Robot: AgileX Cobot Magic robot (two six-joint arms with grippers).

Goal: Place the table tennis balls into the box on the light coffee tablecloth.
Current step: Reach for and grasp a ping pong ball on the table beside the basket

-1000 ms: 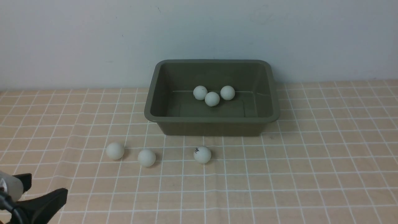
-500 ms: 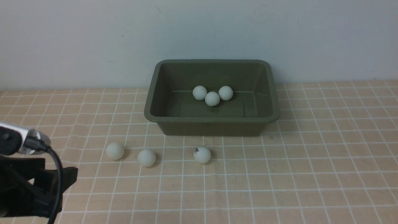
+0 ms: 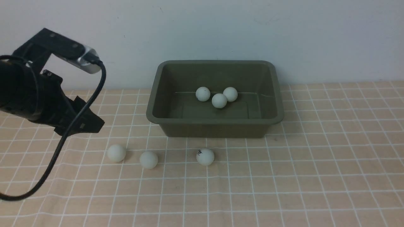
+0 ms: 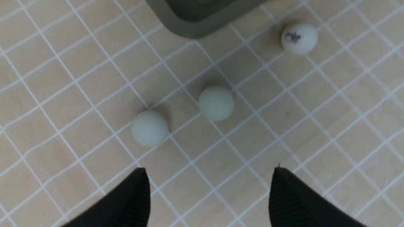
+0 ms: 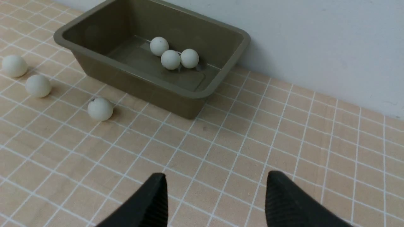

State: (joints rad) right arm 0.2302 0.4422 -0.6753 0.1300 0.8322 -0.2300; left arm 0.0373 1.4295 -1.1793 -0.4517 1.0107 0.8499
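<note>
Three table tennis balls lie on the light coffee tablecloth [image 3: 284, 176] in front of the box [image 3: 214, 121]: one [image 3: 116, 153], a second [image 3: 148, 159], and one with a black mark [image 3: 205, 156]. Three more [image 3: 203, 94] [image 3: 219, 100] [image 3: 230, 94] rest inside the olive box. My left gripper [image 3: 91, 124] hangs above the cloth, left of the box and behind the leftmost ball. In the left wrist view it [image 4: 210, 171] is open and empty, with two plain balls [image 4: 149, 128] [image 4: 216, 103] just ahead. My right gripper [image 5: 216, 178] is open and empty, off to the right of the box [image 5: 151, 78].
A pale wall runs right behind the box. The left arm's black cable [image 3: 63, 138] loops down over the cloth at the left. The box's near left corner [image 4: 189, 28] shows beyond the balls in the left wrist view.
The left arm has moved forward from the lower left corner toward the left balls. One ball inside the box has rolled slightly right.
</note>
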